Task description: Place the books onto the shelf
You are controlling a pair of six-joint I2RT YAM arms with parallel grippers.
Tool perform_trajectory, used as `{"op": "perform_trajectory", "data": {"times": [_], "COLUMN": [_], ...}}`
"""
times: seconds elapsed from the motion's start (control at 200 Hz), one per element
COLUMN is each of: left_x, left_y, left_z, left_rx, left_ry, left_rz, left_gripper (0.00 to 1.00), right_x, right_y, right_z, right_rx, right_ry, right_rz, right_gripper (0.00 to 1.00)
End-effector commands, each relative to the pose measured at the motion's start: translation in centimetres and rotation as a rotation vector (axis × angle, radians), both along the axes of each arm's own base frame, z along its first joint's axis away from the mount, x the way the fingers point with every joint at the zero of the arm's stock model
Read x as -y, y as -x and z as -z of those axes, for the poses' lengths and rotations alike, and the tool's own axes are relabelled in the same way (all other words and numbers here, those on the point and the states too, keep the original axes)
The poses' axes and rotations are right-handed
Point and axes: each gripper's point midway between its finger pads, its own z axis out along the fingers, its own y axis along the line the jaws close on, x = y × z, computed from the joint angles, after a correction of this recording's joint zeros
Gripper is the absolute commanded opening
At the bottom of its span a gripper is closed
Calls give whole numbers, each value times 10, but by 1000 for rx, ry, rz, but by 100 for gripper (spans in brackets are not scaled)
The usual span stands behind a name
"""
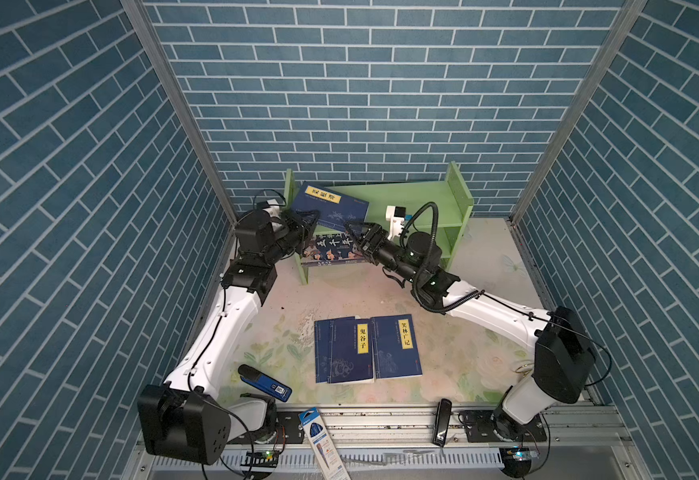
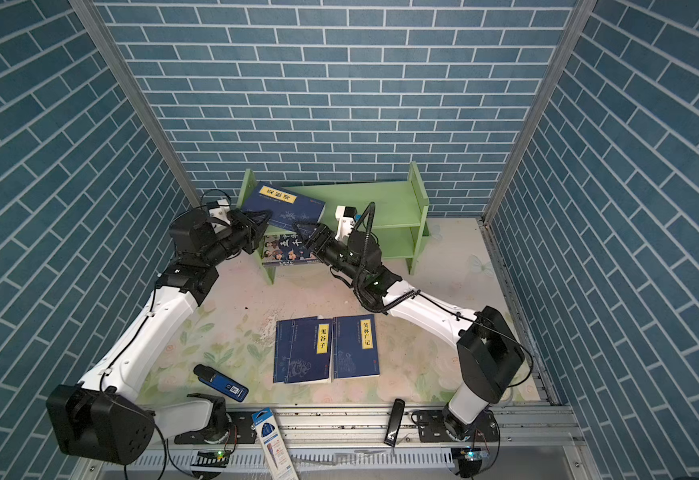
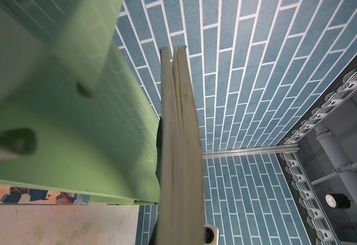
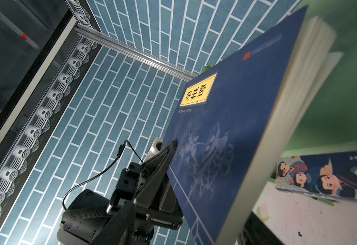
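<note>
My left gripper (image 1: 307, 221) is shut on the left edge of a navy book with a yellow label (image 1: 331, 208) (image 2: 283, 205), which tilts over the top tier of the light green shelf (image 1: 414, 199). The left wrist view shows only its page edge (image 3: 179, 127) beside the shelf (image 3: 77, 137). My right gripper (image 1: 352, 232) (image 4: 190, 229) is open, its jaws standing either side of the book's near corner (image 4: 226, 127). A cartoon-faced book (image 1: 335, 249) (image 4: 326, 176) lies on the lower tier. Three more navy books (image 1: 345, 349) (image 1: 395, 345) lie on the table, the left two overlapping.
A small blue handheld device (image 1: 264, 382) lies near the left arm's base. A blue-and-white pen package (image 1: 324, 444) and a black stick-like object (image 1: 442, 422) rest on the metal rail at the front. Brick-patterned walls close in three sides.
</note>
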Motion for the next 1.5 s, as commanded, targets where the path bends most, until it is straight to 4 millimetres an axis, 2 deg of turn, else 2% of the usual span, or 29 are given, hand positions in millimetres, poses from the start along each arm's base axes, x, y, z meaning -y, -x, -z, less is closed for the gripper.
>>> {"op": "perform_trajectory", "data": {"times": [0.0, 0.285, 0.39, 0.59, 0.61, 0.655, 0.685, 0.75, 0.86, 0.95, 1.055, 1.22, 1.496], "left_x": [3, 7, 8, 11, 12, 12, 12, 11, 12, 7, 3, -5, -29], "left_y": [5, 9, 13, 20, 21, 22, 23, 26, 33, 44, 55, 61, 56], "left_z": [-24, -10, -3, 10, 11, 12, 12, 13, 18, 21, 13, -16, -60], "left_rx": [77, 37, 14, -28, -31, -34, -31, -35, -62, -87, -86, -7, 131], "left_ry": [23, 16, 13, 2, 3, 1, -1, -6, -21, -43, -75, -84, -73], "left_rz": [9, 23, 30, 50, 53, 55, 56, 58, 74, 83, 108, 142, 99], "left_gripper": [0, 0, 0, 0, 2, 15, 28, 30, 64, 75, 76, 77, 78], "right_x": [-3, -2, -2, -3, -2, -1, 0, 3, 13, 22, 30, 31, 14], "right_y": [1, -8, -12, -20, -21, -23, -23, -26, -30, -35, -38, -39, -33], "right_z": [-24, -19, -19, -18, -17, -16, -16, -16, -16, -13, -7, 6, 10], "right_rx": [23, 30, 36, 34, 34, 31, 32, 34, 32, 14, -7, -50, -53], "right_ry": [-83, -93, -96, -90, -90, -87, -86, -85, -78, -54, -18, 68, 182], "right_rz": [-11, 24, 22, 25, 27, 32, 33, 39, 53, 58, 45, -21, -136], "right_gripper": [65, 36, 20, 7, 6, 5, 5, 3, 1, 0, 0, 0, 0]}}
